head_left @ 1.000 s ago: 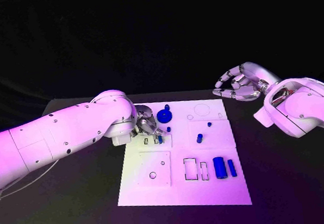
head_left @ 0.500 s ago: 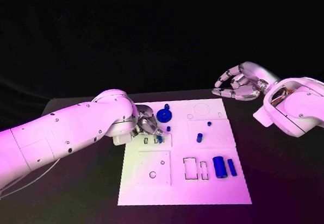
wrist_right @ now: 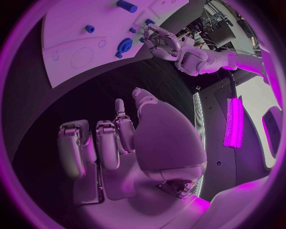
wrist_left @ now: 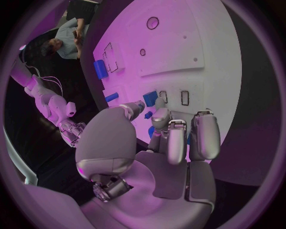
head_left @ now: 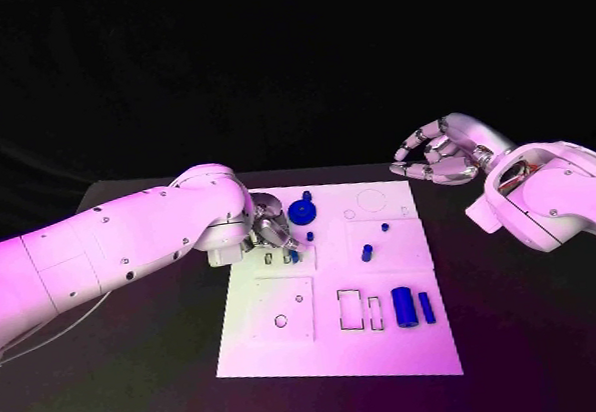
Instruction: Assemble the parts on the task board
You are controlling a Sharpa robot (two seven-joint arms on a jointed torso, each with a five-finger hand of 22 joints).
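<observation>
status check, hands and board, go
Left hand fingertips down on a small blue part at the task board far-left slots. Right hand off board, holds nothing. Nothing blocking.

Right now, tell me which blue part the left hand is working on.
The small blue part by the little slots at the board's left edge, under the left hand's fingertips. The gear, pegs and the two cylinders lie untouched.

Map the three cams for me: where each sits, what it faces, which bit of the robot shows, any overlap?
Head view: on the head, looking down at the task board; both arms enter.
Left wrist view: behind the left hand, facing the board's small slots and a blue part.
Right wrist view: behind the right hand, held off the board's far corner.
Shared: the blue gear.
</observation>
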